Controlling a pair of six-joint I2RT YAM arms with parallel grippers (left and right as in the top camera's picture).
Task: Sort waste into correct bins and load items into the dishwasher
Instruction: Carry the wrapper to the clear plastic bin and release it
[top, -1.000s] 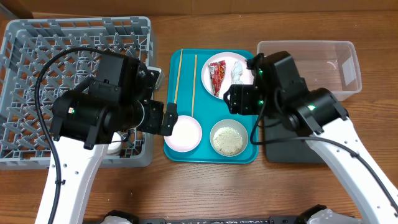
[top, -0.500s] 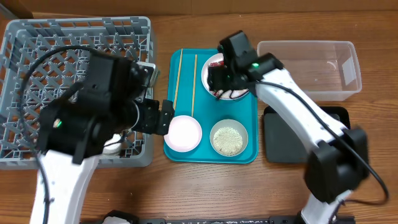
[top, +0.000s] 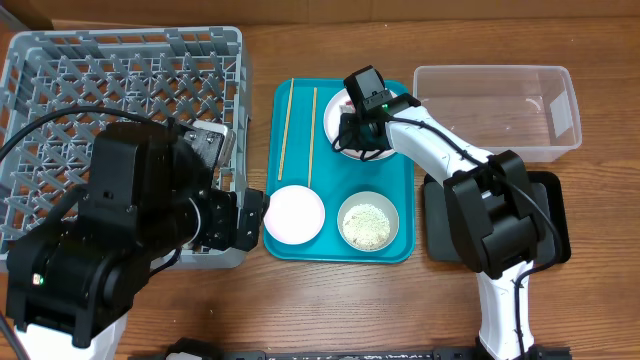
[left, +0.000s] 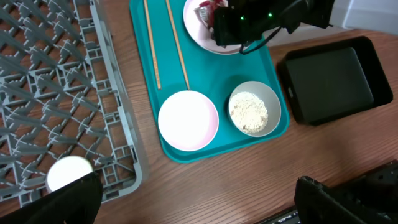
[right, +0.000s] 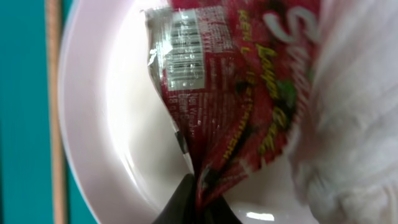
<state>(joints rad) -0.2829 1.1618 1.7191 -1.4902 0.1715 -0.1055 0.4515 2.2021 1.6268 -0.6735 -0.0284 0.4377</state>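
Left arm: compared with one second ago, it sits closer to the near-left corner of the desk (top: 330, 300), and its body covers more of the grey rack (top: 60, 100). The left tool (left: 198, 186) is spread wide, one finger at each lower corner of the left wrist view. It holds nothing and touches nothing.

The white cup (left: 68, 175) sits in the near corner of the rack.

On the near end of the teal tray (top: 338, 254) are the empty pale bowl (top: 294, 213) and, beside it, the bowl of rice (left: 249, 112). Neither has moved. The black tray (left: 333, 81) lies on the desk just right of the teal tray.

The two chopsticks (top: 312, 140) lie side by side along the left half of the teal tray, unchanged.

Right arm: one second ago it was over the right edge of the teal tray. It is now stretched out to the white plate (right: 118, 124) at the far end. The right tool (top: 357, 140) is down on the plate. One dark fingertip (right: 186, 205) touches the pinched end of the red wrapper (right: 230, 93). The tool is closed on the wrapper. The wrapper is on the plate, with the white tissue (right: 354, 124) against its right side.

The clear tub (top: 570, 110) stands at the far right of the desk.
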